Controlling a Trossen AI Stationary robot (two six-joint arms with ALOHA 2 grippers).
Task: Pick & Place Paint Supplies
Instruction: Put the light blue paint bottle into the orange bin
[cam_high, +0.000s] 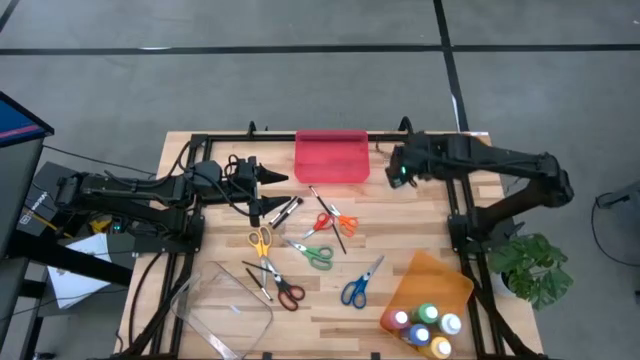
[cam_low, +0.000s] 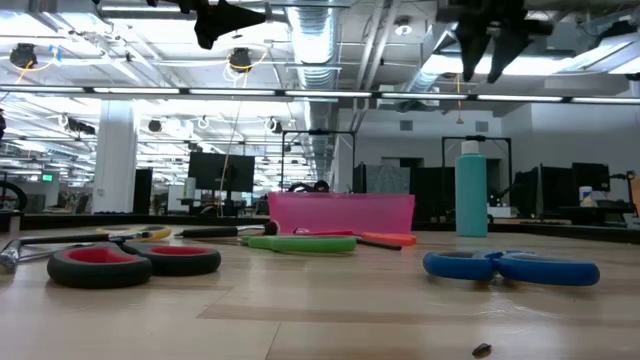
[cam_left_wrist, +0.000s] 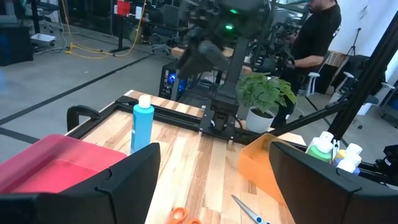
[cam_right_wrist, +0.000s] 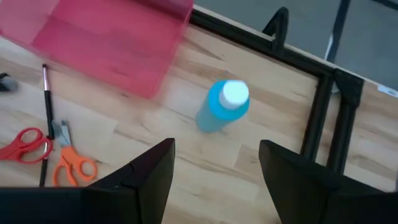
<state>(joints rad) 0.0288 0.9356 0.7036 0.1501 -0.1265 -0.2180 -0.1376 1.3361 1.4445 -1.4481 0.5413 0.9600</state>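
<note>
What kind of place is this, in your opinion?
Probably a robotics lab or workshop in an open office hall. The wooden table stands on a bare concrete floor, exposed ducts run along the ceiling, and desks with monitors fill the room behind.

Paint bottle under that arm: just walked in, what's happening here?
The right gripper hangs open above a blue paint bottle standing beside the red tray, nothing held yet. The left gripper waits open, empty, over the table. Scissors and brushes lie loose; five bottles stand in the orange tray.
</note>
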